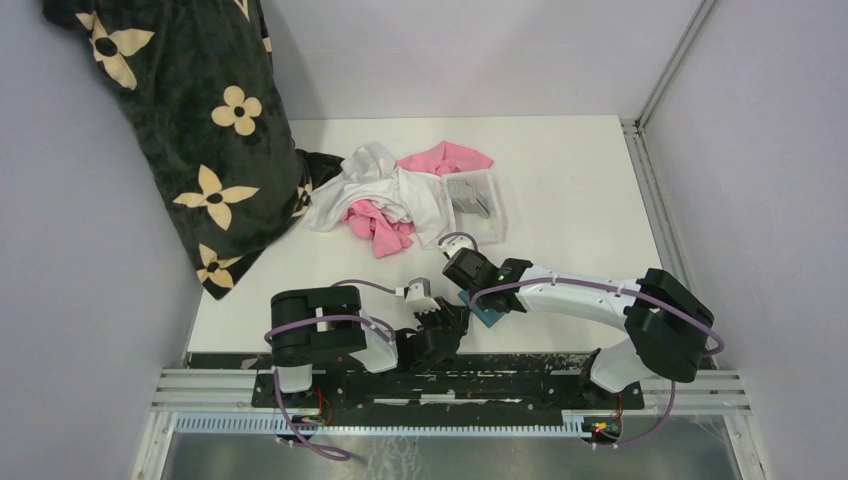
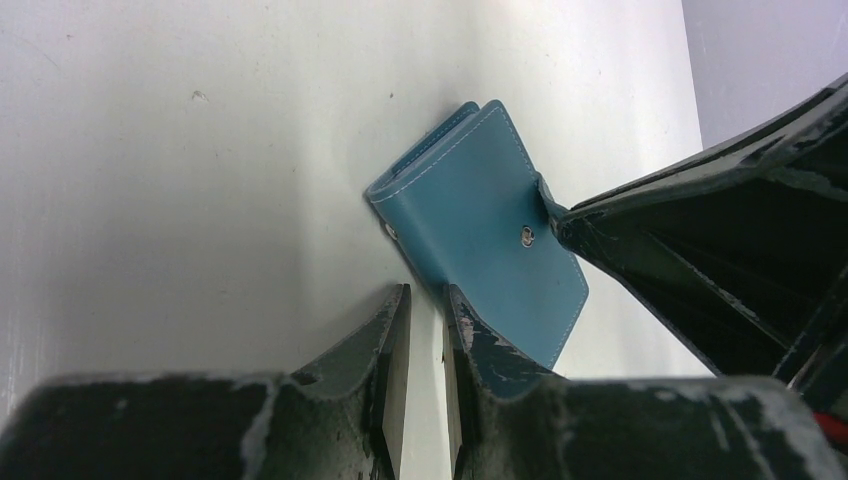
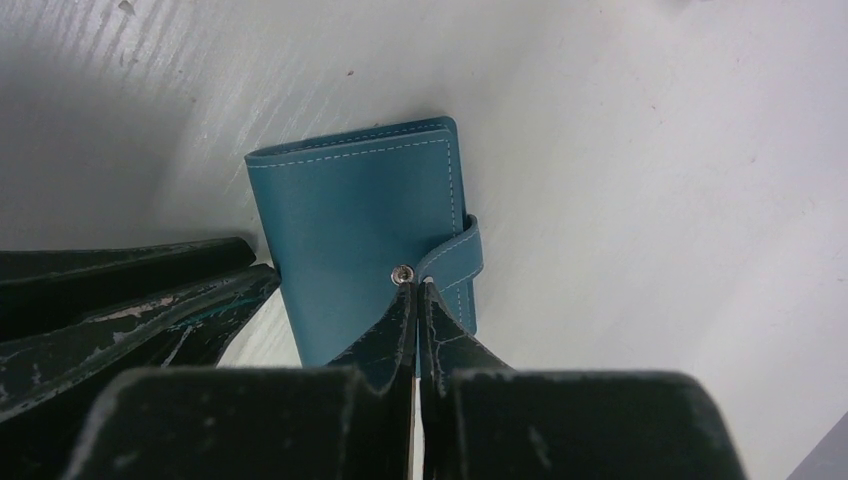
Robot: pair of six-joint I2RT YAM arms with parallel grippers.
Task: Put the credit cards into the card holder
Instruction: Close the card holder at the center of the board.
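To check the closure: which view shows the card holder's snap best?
Right wrist view: the snap sits near and central, at the shut jaws' tips. Left wrist shows it smaller; top view shows only the card holder's teal corner.

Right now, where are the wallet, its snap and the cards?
wallet (image 3: 350, 225): right wrist view, middle of the blue front cover.
snap (image 3: 402, 273): right wrist view, the round metal stud.
cards (image 1: 468, 195): top view, the grey stack.

Lab test cell: white table (image 1: 560, 180), grey walls (image 1: 480, 50), aluminium rails (image 1: 450, 385).
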